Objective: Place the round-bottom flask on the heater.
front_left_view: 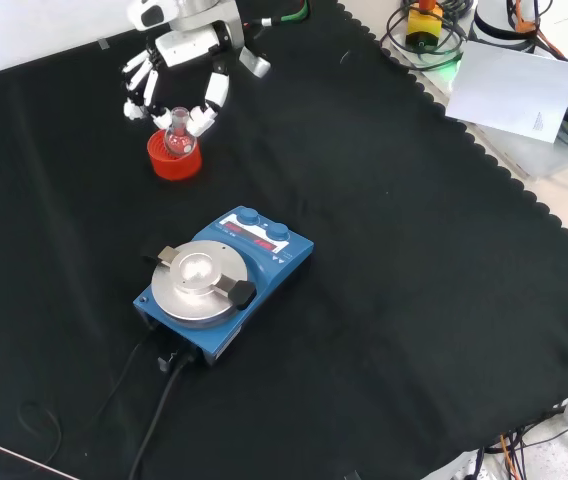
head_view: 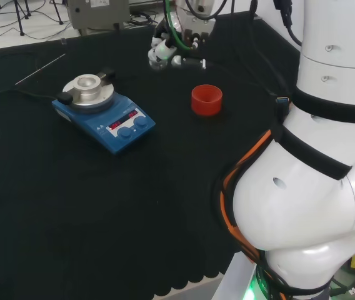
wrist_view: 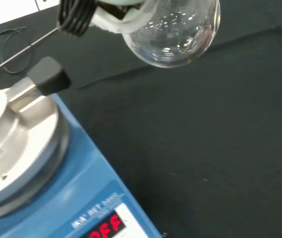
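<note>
Head view: hand at the far side of the cloth, beyond the red stand; heater well to the left.

Front view: fingers curled round the round-bottom flask, held high, well clear of the stand.

Wrist view: clear glass bulb in the air — probably light, smooth, breakable; better held at the neck. Print on the heater left unread.

Clear round-bottom flask held above the cloth; blue heater with bare silver plate
</note>
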